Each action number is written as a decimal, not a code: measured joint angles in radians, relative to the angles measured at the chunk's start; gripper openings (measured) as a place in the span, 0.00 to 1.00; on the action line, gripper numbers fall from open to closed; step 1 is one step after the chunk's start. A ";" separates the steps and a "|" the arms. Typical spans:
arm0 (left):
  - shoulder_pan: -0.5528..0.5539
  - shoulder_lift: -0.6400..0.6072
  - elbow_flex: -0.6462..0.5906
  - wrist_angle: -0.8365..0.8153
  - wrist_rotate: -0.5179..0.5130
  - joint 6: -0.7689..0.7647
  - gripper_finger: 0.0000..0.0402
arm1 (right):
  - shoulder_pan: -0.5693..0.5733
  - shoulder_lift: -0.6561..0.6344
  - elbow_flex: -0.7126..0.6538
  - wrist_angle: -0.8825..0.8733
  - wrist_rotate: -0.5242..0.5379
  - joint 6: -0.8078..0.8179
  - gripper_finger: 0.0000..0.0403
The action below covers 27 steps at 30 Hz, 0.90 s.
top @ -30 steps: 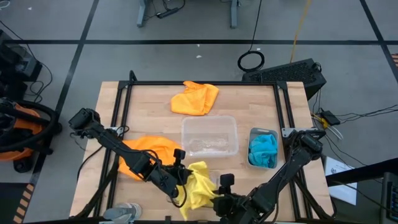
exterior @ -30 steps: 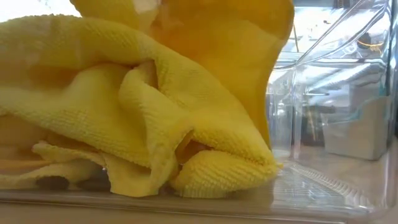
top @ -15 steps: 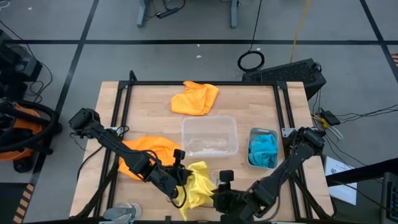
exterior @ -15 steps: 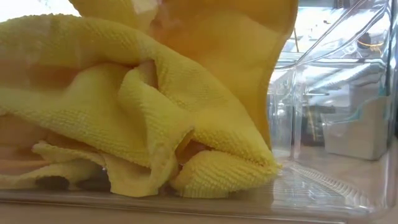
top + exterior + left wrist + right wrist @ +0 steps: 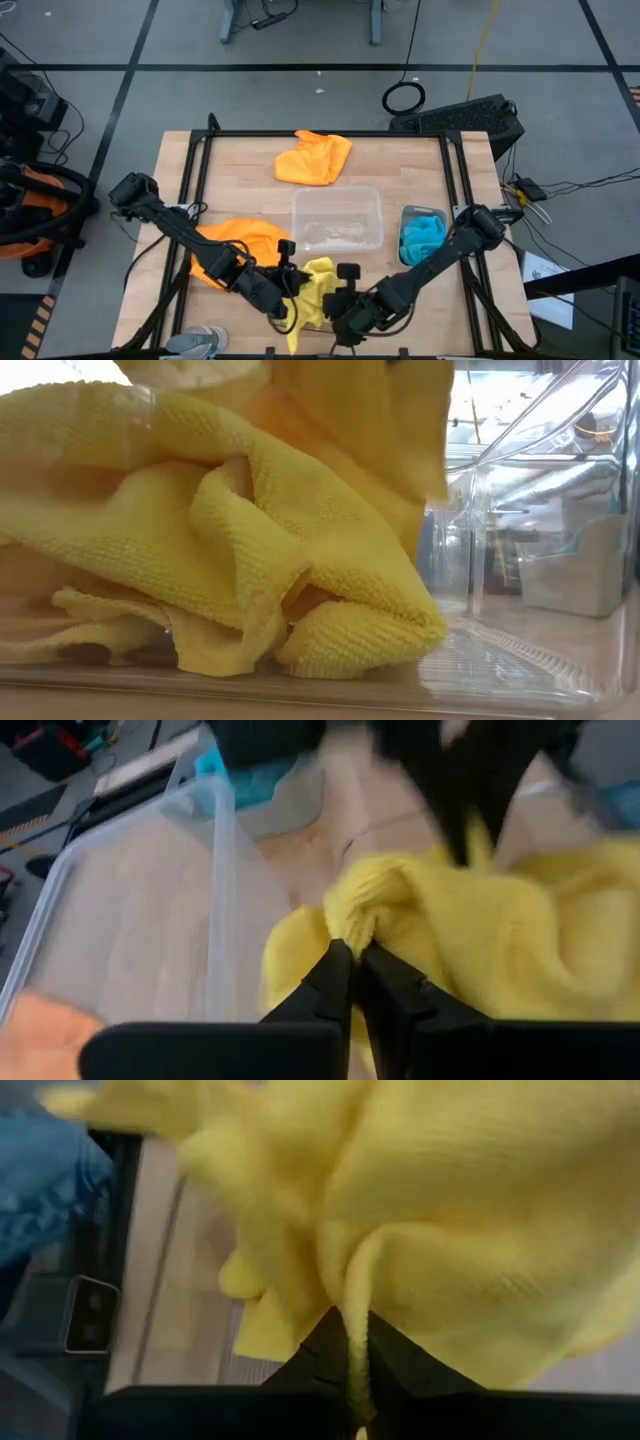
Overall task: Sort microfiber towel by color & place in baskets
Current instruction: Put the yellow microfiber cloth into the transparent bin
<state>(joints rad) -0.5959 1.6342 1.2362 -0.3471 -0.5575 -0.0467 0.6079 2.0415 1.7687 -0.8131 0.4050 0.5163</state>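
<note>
A yellow microfiber towel (image 5: 316, 288) hangs bunched at the table's near edge between my two grippers. My left gripper (image 5: 291, 298) is shut on its left side and my right gripper (image 5: 340, 303) on its right side. In the low view a crumpled yellow towel (image 5: 230, 550) rests on the floor of a clear basket (image 5: 500, 660), and yellow cloth (image 5: 350, 430) hangs behind it. One orange towel (image 5: 238, 245) lies flat left of centre. Another orange towel (image 5: 314, 158) lies near the far edge. Blue towels (image 5: 422, 240) fill the narrow greyish basket (image 5: 408, 216). My left gripper pinches a bunched fold of the yellow towel (image 5: 352, 920) between its two shut fingers (image 5: 330, 975). The cloth spreads away beyond the fingertips. My right gripper pinches a narrow raised fold of the yellow towel (image 5: 352, 1285) between its shut fingers (image 5: 322, 1342). The rest of the cloth billows around and past them.
A wide clear basket (image 5: 337, 192) stands at the table's centre with nothing coloured in it. A small grey thing (image 5: 196, 342) sits at the near left corner. Black frame rails (image 5: 200, 160) run along the table's left, far and right sides.
My right gripper has moved toward the table's left, closing in on the yellow towel and my left gripper. In the low view the hanging yellow cloth has shifted left and looks narrower. The crumpled towel in the basket has stayed put.
</note>
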 joint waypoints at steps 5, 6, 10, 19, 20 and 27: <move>-0.042 -0.040 0.001 0.005 0.003 0.000 0.11 | -0.002 0.034 0.000 0.021 -0.020 0.005 0.01; -0.051 -0.047 0.001 0.008 0.003 0.000 0.12 | -0.002 0.035 0.000 0.025 -0.018 0.011 0.02; -0.083 -0.057 0.002 0.011 0.003 0.000 0.13 | 0.007 0.035 0.000 0.032 -0.018 0.045 0.07; -0.126 -0.056 0.002 0.017 0.018 0.028 0.13 | 0.015 0.028 0.000 0.020 -0.019 0.044 0.15; -0.130 -0.056 0.002 0.022 0.047 0.042 0.13 | 0.015 0.028 0.000 0.020 -0.018 0.044 0.15; -0.130 0.008 0.002 0.043 0.210 0.054 0.13 | 0.014 0.025 0.007 0.014 -0.014 0.014 0.15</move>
<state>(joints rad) -0.7261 1.6427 1.2377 -0.3046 -0.3477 0.0071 0.6216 2.0666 1.7760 -0.7994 0.3908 0.5308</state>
